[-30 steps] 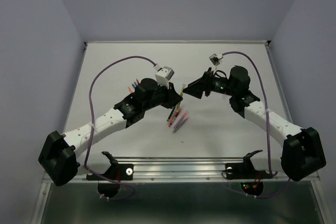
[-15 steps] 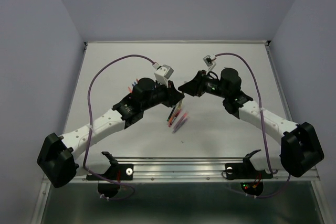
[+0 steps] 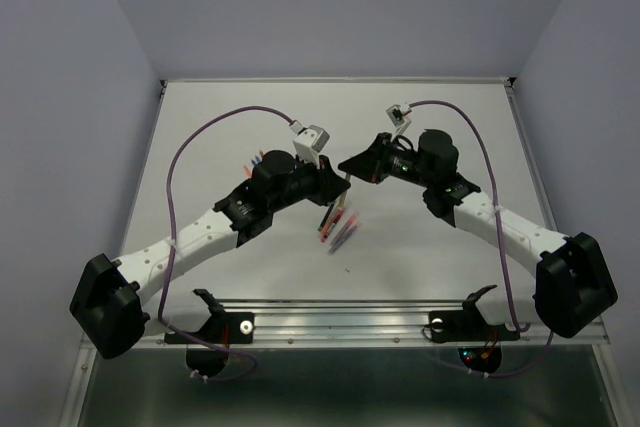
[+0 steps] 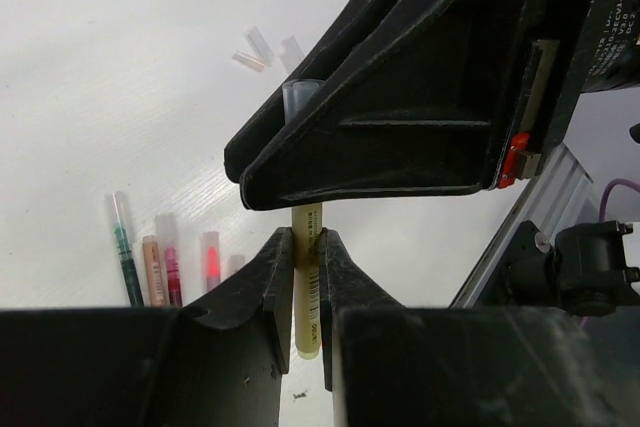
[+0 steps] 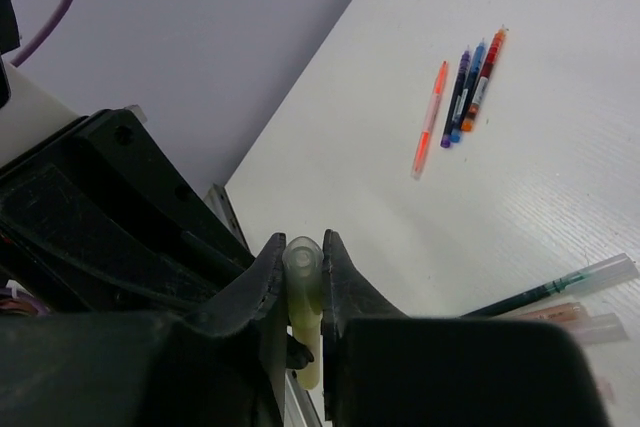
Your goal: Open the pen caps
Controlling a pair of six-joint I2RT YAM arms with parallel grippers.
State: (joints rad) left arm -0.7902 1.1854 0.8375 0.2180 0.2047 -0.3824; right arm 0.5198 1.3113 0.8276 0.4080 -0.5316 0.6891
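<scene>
Claws are seen closed side by side on one pale yellow pen (image 4: 308, 317), held in the air above the middle of the worktop (image 3: 450, 127). By the left claw (image 4: 305, 247) the barrel is pinched between nearly closed jaws; by the right claw (image 5: 303, 267) the see-through cap (image 5: 301, 253) is clamped just beyond, the two claws almost touching. The step in hand is judged to be the pull. It is best done with both grips kept firm and the claws drawn apart straight along the pen's axis, so that the cap is not bent sideways or the barrel dragged through the left jaws. A slight twist may be needed if the cap is stuck. Further pens (image 4: 165, 272) are seen lying on the worktop below, well apart from the held one.
</scene>
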